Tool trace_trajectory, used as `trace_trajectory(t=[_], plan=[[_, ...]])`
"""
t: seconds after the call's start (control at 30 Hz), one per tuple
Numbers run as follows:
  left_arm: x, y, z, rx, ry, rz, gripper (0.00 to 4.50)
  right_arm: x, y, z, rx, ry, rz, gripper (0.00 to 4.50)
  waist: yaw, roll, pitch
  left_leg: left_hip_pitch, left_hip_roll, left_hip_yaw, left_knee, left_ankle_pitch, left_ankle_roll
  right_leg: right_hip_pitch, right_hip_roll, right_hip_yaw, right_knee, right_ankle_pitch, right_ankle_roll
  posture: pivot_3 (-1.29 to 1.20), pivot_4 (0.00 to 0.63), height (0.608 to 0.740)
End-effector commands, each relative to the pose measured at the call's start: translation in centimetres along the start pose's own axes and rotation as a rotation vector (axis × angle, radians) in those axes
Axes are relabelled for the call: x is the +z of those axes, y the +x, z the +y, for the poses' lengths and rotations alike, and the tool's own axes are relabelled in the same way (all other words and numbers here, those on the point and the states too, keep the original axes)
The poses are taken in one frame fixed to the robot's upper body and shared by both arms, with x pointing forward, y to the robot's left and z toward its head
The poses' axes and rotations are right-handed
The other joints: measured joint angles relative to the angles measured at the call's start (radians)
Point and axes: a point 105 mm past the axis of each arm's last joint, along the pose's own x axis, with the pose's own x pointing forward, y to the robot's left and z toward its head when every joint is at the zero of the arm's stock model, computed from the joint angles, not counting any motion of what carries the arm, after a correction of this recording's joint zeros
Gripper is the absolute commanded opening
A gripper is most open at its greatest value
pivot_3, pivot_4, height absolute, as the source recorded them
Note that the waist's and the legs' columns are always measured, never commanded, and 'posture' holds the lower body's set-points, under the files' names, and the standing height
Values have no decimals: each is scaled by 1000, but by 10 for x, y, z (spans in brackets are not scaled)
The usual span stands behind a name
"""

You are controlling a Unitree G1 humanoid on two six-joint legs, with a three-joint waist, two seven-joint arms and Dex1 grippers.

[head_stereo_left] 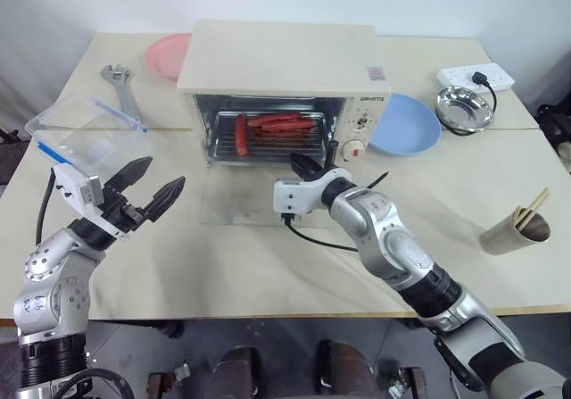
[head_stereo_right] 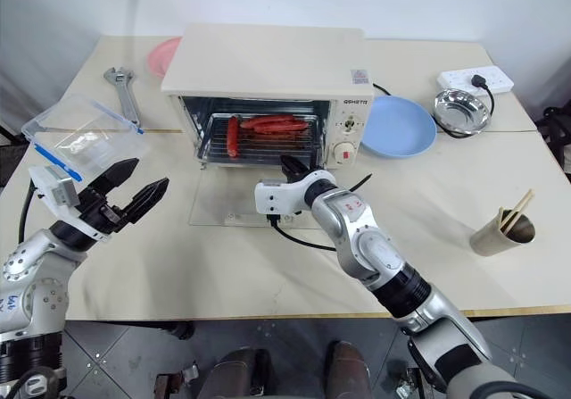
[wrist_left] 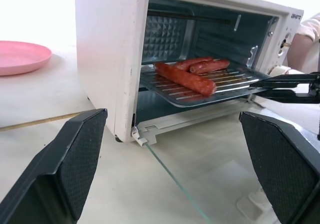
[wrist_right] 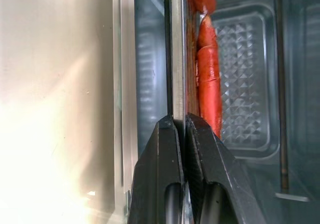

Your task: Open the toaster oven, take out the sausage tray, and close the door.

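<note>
Door (wrist_left: 200, 184) lies flat open on the surface; right gripper (head_stereo_left: 303, 163) fingers are clamped on the tray (wrist_left: 210, 86) edge, half out of the oven (head_stereo_left: 284, 60). Left gripper (head_stereo_left: 143, 189) fingers apart. Next, a level pull clear.

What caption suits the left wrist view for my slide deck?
Right gripper pinching the sausage tray at the toaster oven, door folded down.
</note>
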Motion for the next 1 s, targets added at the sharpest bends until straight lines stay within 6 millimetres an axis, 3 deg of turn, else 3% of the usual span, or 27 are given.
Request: trace_trajectory(t=[0.03,0.27,0.6,0.7,0.83,1.0], plan=[[14,-3,0,-11,23,-35,4500,-1,-14,-33,-126,-35,-22,48,1,0,0,-1,0,0,0,0,0,0,0,0,0,0,0,0,150,740],[10,2,-2,-26,8,-29,4500,1,-27,-25,-116,-42,-40,48,6,0,0,-5,-1,-1,1,0,0,0,0,-2,-2,0,0,0,150,740],[7,16,-12,-117,-32,-37,4500,3,-25,-30,-144,-28,-45,48,4,0,0,-5,-1,0,3,0,0,0,1,-2,-2,0,0,0,150,740],[8,34,-17,-230,-41,-32,4500,5,-22,-29,-139,-27,-57,48,8,0,0,-5,-1,-1,2,0,0,0,1,-2,-2,0,0,0,150,740],[20,58,-7,-307,-9,-66,4500,5,-18,-31,-143,-34,-66,48,7,0,0,-7,-1,0,5,2,0,0,2,-2,-3,0,0,0,150,740],[26,75,-3,-366,9,-90,4500,5,-16,-30,-144,-36,-73,48,-5,0,0,-7,-1,0,3,2,0,-2,2,-2,-2,0,0,0,150,740]])
